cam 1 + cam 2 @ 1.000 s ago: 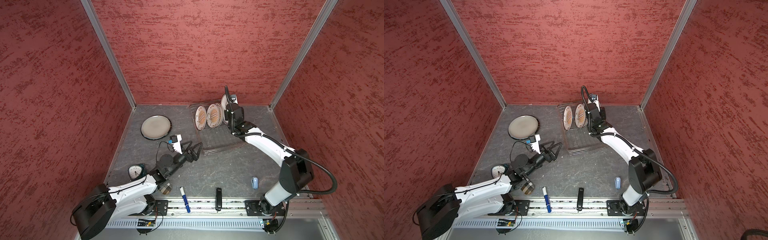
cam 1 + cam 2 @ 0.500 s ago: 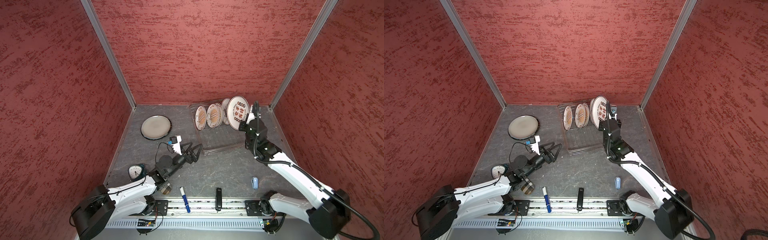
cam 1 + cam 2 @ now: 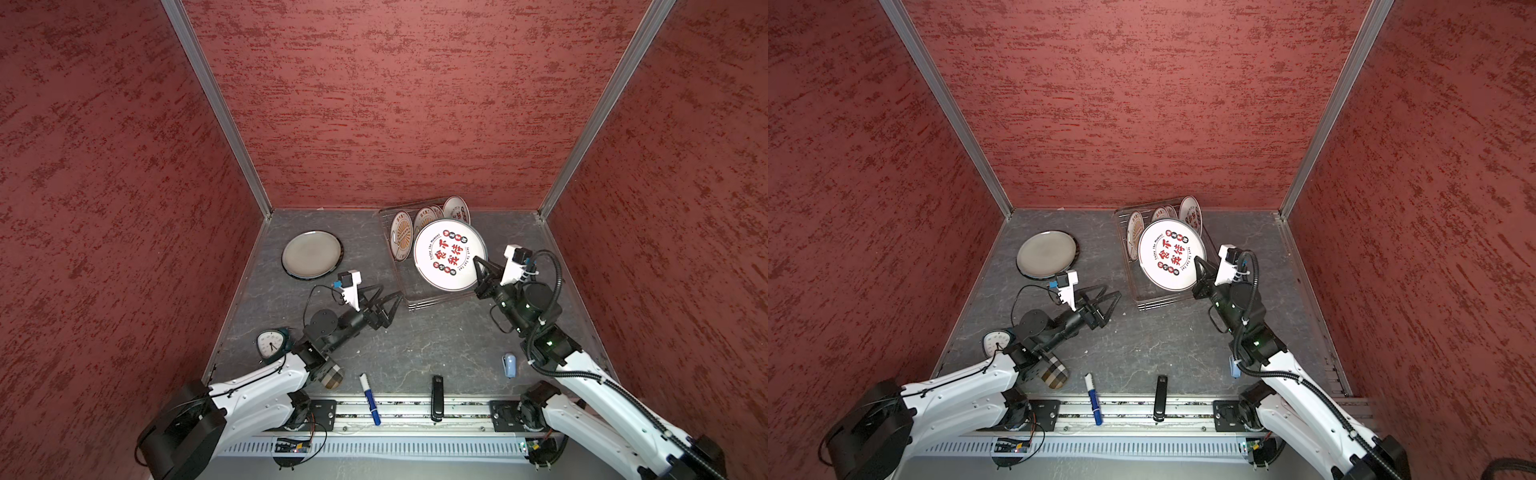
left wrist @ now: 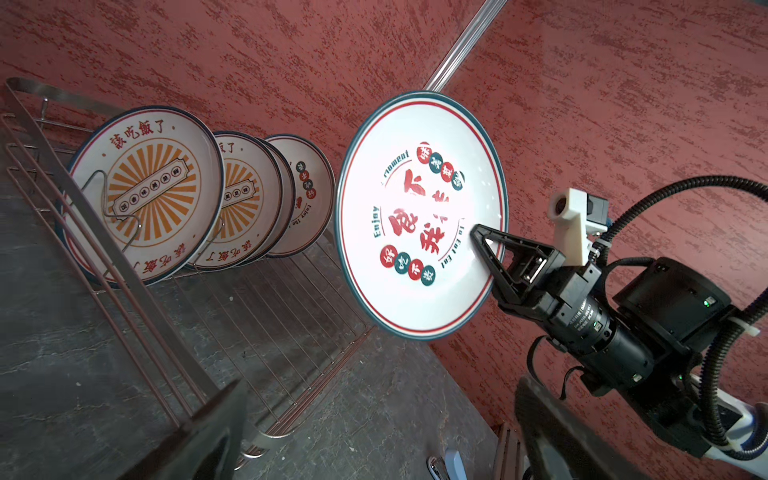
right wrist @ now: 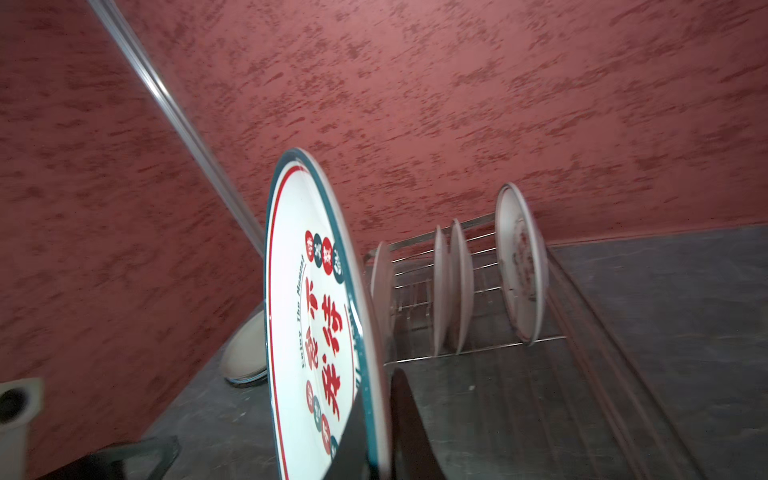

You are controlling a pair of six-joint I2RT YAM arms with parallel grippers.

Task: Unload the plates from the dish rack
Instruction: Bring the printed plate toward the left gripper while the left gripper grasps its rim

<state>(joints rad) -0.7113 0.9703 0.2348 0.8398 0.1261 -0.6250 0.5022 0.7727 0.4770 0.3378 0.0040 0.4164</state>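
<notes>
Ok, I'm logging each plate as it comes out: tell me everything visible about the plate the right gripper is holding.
The plate is round, glossy white, ceramic-looking, with a teal rim, a red ring, red characters and small red and teal dots. The right gripper, shut, pinches its rim. It hangs tilted above the dish rack, face toward the left gripper, apparently touching nothing else.

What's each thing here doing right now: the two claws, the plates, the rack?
Lettered plate: held in the air, on edge.
Right gripper: shut on that plate's rim.
Left gripper: open, empty.
Dish rack: four plates standing upright in it.
Grey plate: lying flat on the table.
</notes>
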